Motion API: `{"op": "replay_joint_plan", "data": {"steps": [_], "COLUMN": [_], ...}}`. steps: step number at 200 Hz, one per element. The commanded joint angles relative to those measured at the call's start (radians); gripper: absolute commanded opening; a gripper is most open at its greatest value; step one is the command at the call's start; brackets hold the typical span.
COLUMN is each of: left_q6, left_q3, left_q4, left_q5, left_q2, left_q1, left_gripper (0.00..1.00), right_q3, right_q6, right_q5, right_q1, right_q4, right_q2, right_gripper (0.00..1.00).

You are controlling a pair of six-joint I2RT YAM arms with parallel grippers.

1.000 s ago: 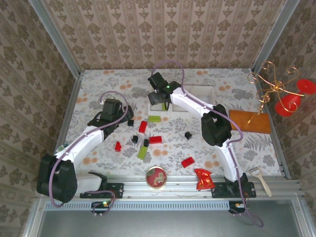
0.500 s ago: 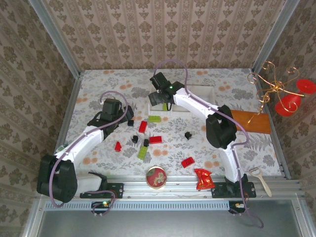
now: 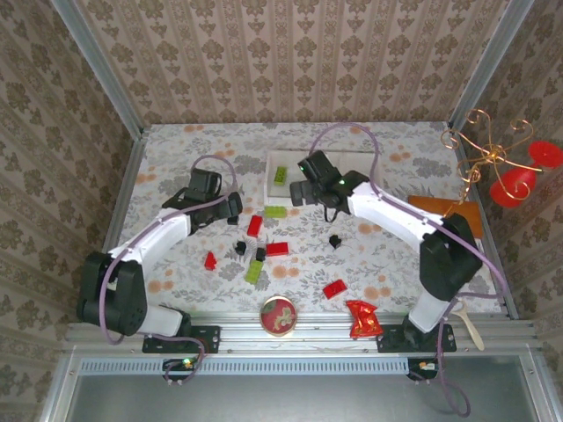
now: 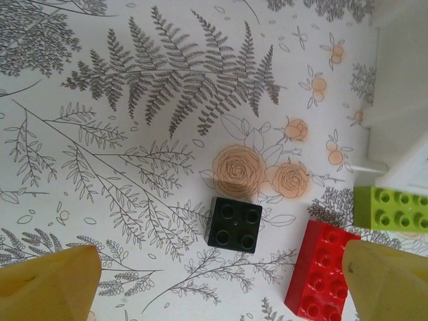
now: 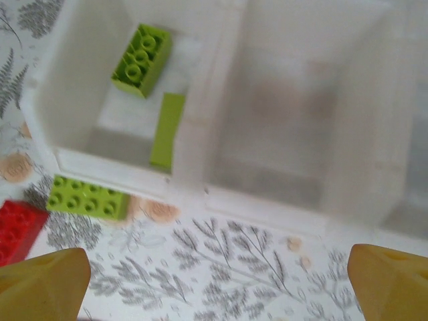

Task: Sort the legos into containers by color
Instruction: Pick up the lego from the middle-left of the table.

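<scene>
Holding the right gripper (image 5: 214,284) released by the white tray (image 5: 267,207), a green brick (image 5: 142,60) lying inside, and the left gripper (image 4: 214,287) gaping above a black brick (image 4: 235,224).

Green bricks (image 3: 276,212): 3 clear, perhaps a fourth in the tray
Red bricks (image 3: 277,249): 4
Black bricks (image 3: 335,240): 4
Tray (image 5: 200,100): 1, with 3 compartments
Tin (image 3: 279,315): 1
Wrapper (image 3: 362,318): 1

Tray (image 3: 368,163) at 12 o'clock on worktop (image 3: 167,149). Brick (image 3: 280,174) in its leftmost compartment. Second brick (image 3: 276,212) on worktop just outside that compartment, at 6 o'clock. Loose bricks (image 3: 277,249) mid-worktop. Tin (image 3: 279,315) at 6 o'clock edge, wrapper (image 3: 362,318) at its 3 o'clock.
</scene>
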Motion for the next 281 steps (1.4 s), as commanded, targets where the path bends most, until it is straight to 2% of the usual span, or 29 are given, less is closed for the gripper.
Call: {"op": "replay_joint_plan", "data": {"steps": [1,52,79,128,219,281], "left_q6": [0.08,0.127,0.147,0.168,0.175,0.185], "left_q3": [0.044,0.096,0.117,0.132,0.142,0.191], "left_q4": [-0.078,-0.109,-0.119,-0.13,-0.115,-0.111], "left_q5": [0.043,0.079,0.079,0.085,0.099,0.044], "left_q2": [0.036,0.141,0.188,0.258,0.333,0.392], "left_q1": [0.011,0.01,0.012,0.011,0.009,0.001], "left_gripper": [0.92,0.86,0.84,0.83,0.74,0.64], "right_q3": [-0.094,-0.271,-0.268,-0.299,-0.384,-0.445], "right_q6": [0.063,0.104,0.123,0.164,0.169,0.17], "right_q5": [0.042,0.094,0.155,0.232,0.274,0.273], "right_q1": [-0.001,-0.003,-0.005,-0.006,-0.013,-0.016], "right_q4": [0.043,0.087,0.027,0.018,0.104,0.178], "right_q2": [-0.097,-0.259,-0.267,-0.276,-0.376,-0.439], "right_gripper": [1.0,1.0,1.0,1.0,1.0,1.0]}}
